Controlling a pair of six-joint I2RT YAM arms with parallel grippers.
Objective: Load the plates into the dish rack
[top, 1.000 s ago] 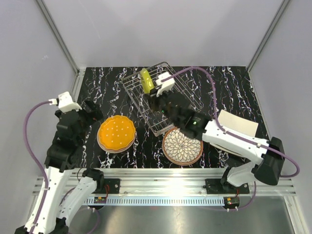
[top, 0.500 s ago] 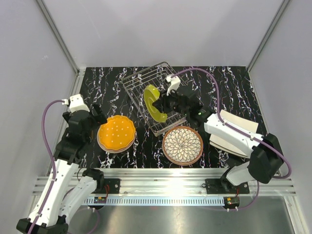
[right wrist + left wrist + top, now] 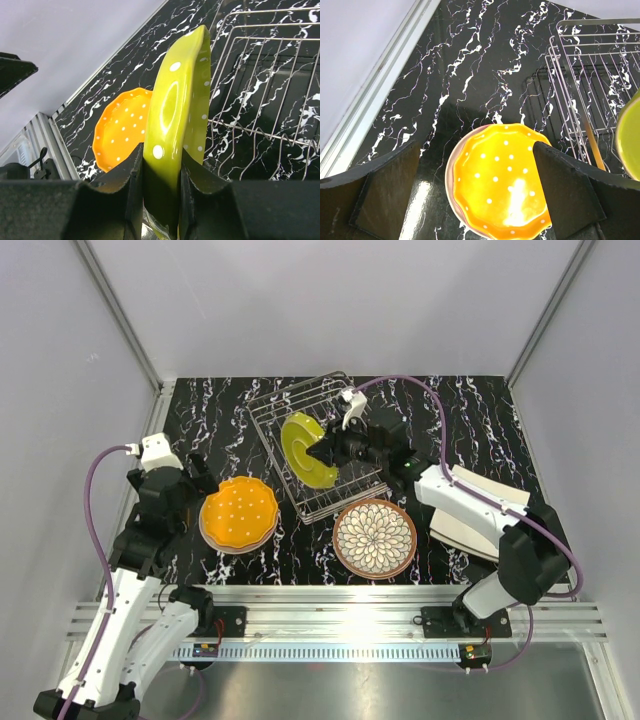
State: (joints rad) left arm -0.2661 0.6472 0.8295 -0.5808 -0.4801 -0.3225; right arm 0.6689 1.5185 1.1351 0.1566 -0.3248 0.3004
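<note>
My right gripper [image 3: 328, 448] is shut on the rim of a lime-green dotted plate [image 3: 300, 448] and holds it on edge over the wire dish rack [image 3: 262, 418]. In the right wrist view the plate [image 3: 180, 115] stands pinched between my fingers [image 3: 162, 185], with the rack [image 3: 260, 85] behind it. An orange dotted plate [image 3: 239, 512] lies on a pink plate left of the rack. My left gripper [image 3: 198, 480] is open and empty high up to the left of it. In the left wrist view the orange plate [image 3: 502, 190] lies below and between the open fingers [image 3: 480, 192].
A brown-rimmed petal-patterned plate [image 3: 374, 537] lies flat in front of the rack. Cream squarish plates [image 3: 485, 502] lie stacked at the right, under the right arm. The pink rim [image 3: 450, 175] shows under the orange plate. Grey walls close in three sides.
The right gripper brought the lime-green plate down from the rack's far end towards its middle and turned it; the rack's near end shifted left. The left gripper moved towards the orange plate.
</note>
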